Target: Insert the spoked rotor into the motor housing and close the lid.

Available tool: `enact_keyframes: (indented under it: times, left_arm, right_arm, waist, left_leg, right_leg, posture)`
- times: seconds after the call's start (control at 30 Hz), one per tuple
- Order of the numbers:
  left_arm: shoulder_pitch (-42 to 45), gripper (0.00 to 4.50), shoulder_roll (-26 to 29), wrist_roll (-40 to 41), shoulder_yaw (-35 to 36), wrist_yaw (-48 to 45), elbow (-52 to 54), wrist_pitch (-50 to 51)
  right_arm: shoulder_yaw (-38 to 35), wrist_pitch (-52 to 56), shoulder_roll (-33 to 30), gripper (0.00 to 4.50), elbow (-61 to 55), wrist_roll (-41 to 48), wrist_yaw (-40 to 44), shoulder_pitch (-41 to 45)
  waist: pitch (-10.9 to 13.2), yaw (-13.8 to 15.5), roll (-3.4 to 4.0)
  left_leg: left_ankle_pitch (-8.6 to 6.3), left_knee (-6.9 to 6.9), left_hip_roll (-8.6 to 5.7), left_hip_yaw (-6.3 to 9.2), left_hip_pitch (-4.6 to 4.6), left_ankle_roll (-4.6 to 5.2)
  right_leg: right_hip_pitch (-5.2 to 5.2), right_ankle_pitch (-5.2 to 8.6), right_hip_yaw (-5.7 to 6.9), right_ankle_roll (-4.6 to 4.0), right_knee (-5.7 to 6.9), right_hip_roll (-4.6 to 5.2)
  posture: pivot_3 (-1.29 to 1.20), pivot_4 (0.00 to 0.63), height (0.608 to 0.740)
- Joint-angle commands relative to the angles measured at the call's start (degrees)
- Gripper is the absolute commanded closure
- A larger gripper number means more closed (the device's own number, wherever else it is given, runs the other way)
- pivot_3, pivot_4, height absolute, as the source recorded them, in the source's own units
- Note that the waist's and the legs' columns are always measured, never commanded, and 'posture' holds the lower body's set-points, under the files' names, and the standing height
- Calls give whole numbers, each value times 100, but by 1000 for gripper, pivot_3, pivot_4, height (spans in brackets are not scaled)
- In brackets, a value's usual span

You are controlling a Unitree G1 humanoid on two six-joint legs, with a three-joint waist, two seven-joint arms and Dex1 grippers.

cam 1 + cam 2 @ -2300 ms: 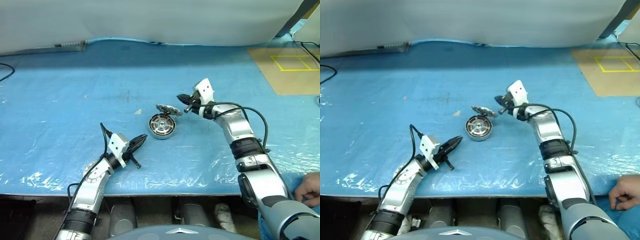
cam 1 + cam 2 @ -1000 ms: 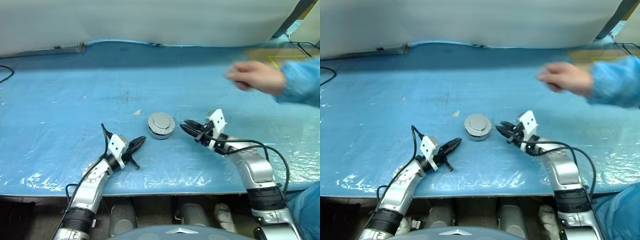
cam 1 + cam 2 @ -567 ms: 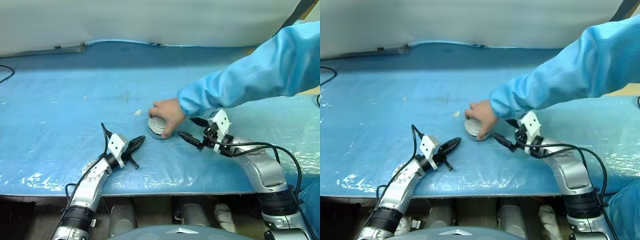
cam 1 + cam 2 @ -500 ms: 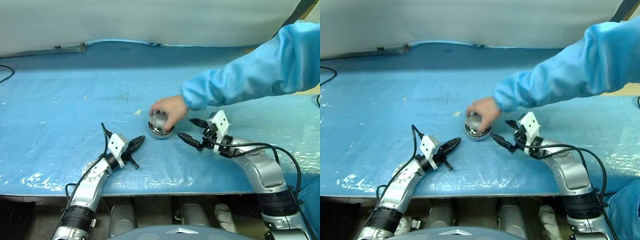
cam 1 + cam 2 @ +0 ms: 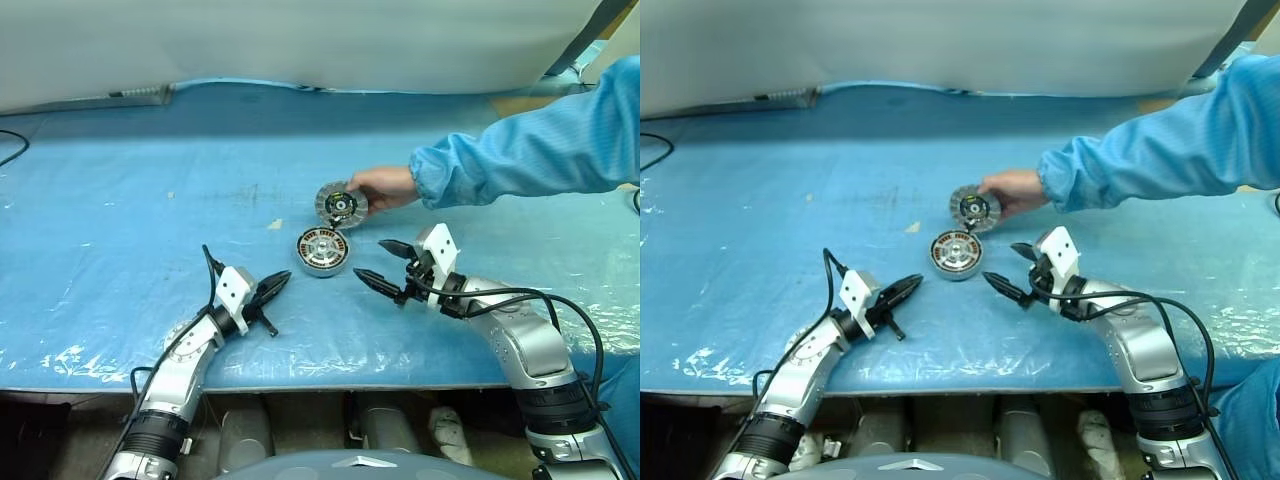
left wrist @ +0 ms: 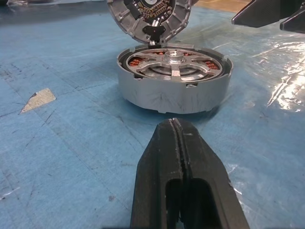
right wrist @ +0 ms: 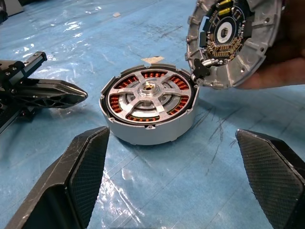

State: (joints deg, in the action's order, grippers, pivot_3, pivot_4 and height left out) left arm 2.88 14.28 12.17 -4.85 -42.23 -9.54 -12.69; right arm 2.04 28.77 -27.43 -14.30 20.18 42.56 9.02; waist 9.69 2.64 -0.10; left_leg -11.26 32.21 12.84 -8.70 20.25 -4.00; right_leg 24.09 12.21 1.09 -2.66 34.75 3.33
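A: The right end effector (image 5: 381, 263) is standing wide open just right of centre, gripping nothing, its tips pointing left at the motor housing (image 5: 323, 250). The left end effector (image 5: 275, 287), lower left of centre, is resting fully closed and empty, aimed at the same part.

B: Why is neither one reaching in?

A: Probably because a person's hand (image 5: 385, 186) is holding the lid (image 5: 341, 204) on edge just above the housing, touching its far rim. The robot seems to be giving way.

B: And the spoked rotor (image 7: 147, 96)?

A: It is already sitting inside the housing, on the blue counter (image 5: 130, 220).

B: What are the wrist views adding?

A: From the right wrist, copper windings are showing between the spokes, and the lid's inner face is showing its circuitry. The head views are giving only a small disc.
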Motion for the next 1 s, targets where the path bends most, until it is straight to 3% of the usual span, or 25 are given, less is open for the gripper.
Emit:
enact_keyframes:
  times: [0.03, 0.23, 0.3, 0.47, 0.63, 0.7, 1.0]
  left_arm:
    - [50, 4500, 10, 36, -9, -12, 125, -20]
    - [78, 4500, 22, 36, -4, -12, 140, 9]
    - [89, 4500, 18, 33, -7, -10, 135, 10]
    - [111, 4500, 6, 30, -16, -8, 129, 20]
    - [134, 4500, -7, 10, -33, 13, 124, 33]
    - [128, 4500, -6, 2, -44, 15, 134, 36]
    - [120, 4500, -24, -70, -54, 81, 119, -46]
  right_arm:
    - [-48, -121, -26, 21, -41, -2, -24, 5]
    - [-99, -85, -43, 21, 214, -122, -209, 92]
    - [-105, -98, -62, 408, 486, -319, -414, 223]
    - [-180, -69, 9, 2028, 1165, -540, -757, 727]
    - [-232, -287, 220, 3914, 2336, -806, -1155, 1743]
    - [-206, -475, 302, 4467, 2837, -922, -1211, 2161]
    - [36, -1592, 579, 4467, 5062, -1209, -391, 3626]
  waist:
    - [0, 0, 0]
    - [0, 0, 0]
    - [0, -2, 0]
    - [0, -6, 0]
    - [0, -20, 1]
    - [0, -17, 1]
    - [0, -13, 1]
  left_leg:
    - [0, 0, 0, 0, 0, 0]
    - [0, 0, 0, 0, 0, 0]
    - [0, 1, 0, 0, 0, 0]
    - [1, 2, -1, 0, 0, -1]
    - [1, 4, -2, -1, -1, -2]
    - [1, 3, -1, -1, -2, -2]
    - [1, 6, 0, -2, 9, -1]
  right_leg:
    - [0, 0, 0, 0, 0, 0]
    - [0, 0, 0, 0, 0, 0]
    - [0, 0, 0, 0, 0, 0]
    - [0, -1, 0, -1, 2, 0]
    - [1, -2, -2, -3, 7, 0]
    - [1, -2, -2, -3, 8, -1]
    - [9, -3, -1, -7, 12, 0]
  posture:
    - [0, 150, 740]
    - [0, 150, 740]
    - [0, 150, 740]
    - [0, 150, 740]
    - [0, 150, 740]
    - [0, 150, 740]
    - [0, 150, 740]
